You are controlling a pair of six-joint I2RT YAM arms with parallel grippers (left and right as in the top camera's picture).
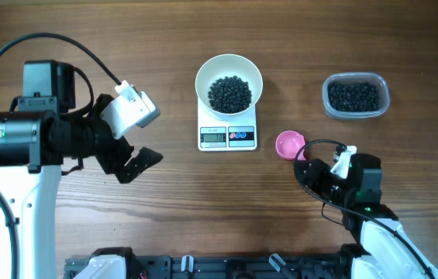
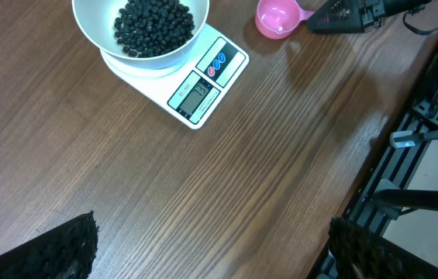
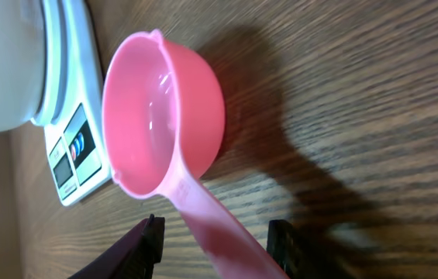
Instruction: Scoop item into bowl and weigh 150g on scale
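In the plain white bowl (image 1: pixel 203 77), upper centre of the overhead view, a mound of tiny round black beans (image 1: pixel 229 93), matte-dark and covering the bottom. Rests on the small white scale (image 1: pixel 228 136), grey display and three round buttons facing the lower edge of the frame (digits too small to read). More of the same beans in a clear tub (image 1: pixel 384 94) at upper right, well apart from the bowl. Just right of the scale, a pink scoop (image 1: pixel 289 144) lying on the wooden counter (image 1: pixel 203 217), cup empty, handle running toward lower right.

Left arm along the left edge of the overhead view, wrist bent toward the centre and well apart from the scale. Left fingers (image 2: pixel 67 248) spread wide, with only bare counter between them in the left wrist view.

Right arm entering from lower right and reaching toward upper left. Right fingers (image 3: pixel 147 246) drawn in to a middling gap astride the scoop's handle, one on either side. On the left side of the handle, a strip of counter showing between finger and plastic. On the other side, cannot tell whether touching.
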